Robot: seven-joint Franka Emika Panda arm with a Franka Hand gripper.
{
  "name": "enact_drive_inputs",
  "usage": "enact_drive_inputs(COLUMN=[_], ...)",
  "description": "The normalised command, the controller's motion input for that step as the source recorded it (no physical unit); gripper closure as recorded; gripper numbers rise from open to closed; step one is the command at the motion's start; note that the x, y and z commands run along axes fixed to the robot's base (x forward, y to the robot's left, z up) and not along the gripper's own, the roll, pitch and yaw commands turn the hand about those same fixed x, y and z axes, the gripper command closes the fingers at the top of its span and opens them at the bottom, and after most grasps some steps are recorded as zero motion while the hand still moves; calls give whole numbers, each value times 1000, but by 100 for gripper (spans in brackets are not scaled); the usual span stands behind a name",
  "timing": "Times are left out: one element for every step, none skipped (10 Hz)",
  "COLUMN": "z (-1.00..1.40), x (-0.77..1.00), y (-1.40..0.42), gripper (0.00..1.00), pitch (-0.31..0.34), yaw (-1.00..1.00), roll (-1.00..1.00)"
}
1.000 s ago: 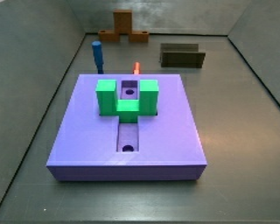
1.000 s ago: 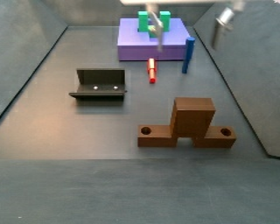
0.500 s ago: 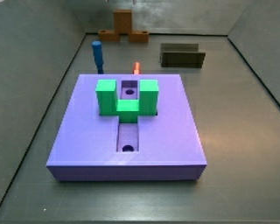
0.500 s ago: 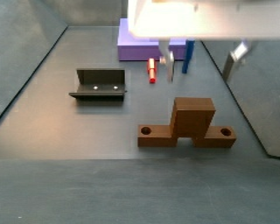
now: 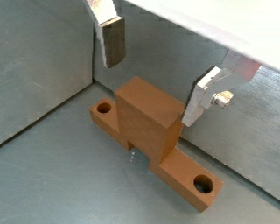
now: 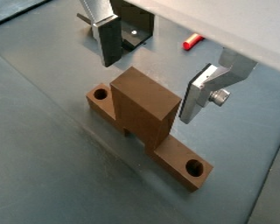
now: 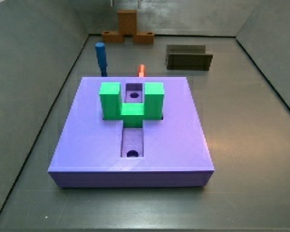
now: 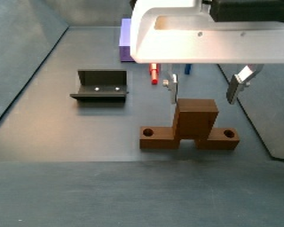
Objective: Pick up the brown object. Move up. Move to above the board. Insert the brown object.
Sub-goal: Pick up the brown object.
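Note:
The brown object (image 8: 194,122) is an orange-brown bar with a tall middle block and a round hole near each end. It lies on the grey floor, far from the board (image 7: 172,136), and shows in both wrist views (image 5: 149,109) (image 6: 143,101) and at the far end in a side view (image 7: 130,29). My gripper (image 8: 206,89) is open and empty. It hangs just above the tall block with one finger to each side (image 5: 157,74) (image 6: 154,74). The lavender board carries a green U-shaped block (image 7: 117,101) over its groove.
A dark olive open box (image 8: 100,86) (image 7: 188,59) stands on the floor beside the brown object. A thin red-orange peg (image 8: 153,75) (image 7: 141,70) and an upright blue peg (image 7: 101,57) are near the board's far edge. Grey walls close in the floor.
My gripper has moved from close by the brown object to over it and come lower, its open fingers now flanking the tall block. Nothing else has moved.

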Motion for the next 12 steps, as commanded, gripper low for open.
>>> enact_drive_inputs(z=[-169,-131,-134,-140,-169,-203,-226,-263,-294,-289,-294,-271], x=[91,143,129,137,89,80,66,6,0,0,0,0], y=[77,57,34,17,0,0,0,0,0,0,0,0], gripper=[0,0,0,0,0,0,0,0,0,0,0,0], pitch=[-20,-11,-13,-13,-47,-50,-73,-91,-100,-96,-100,-97], yaw=[0,0,0,0,0,0,0,0,0,0,0,0], roll=[-21,-49,-56,-56,-29,-16,-17,0,0,0,0,0])
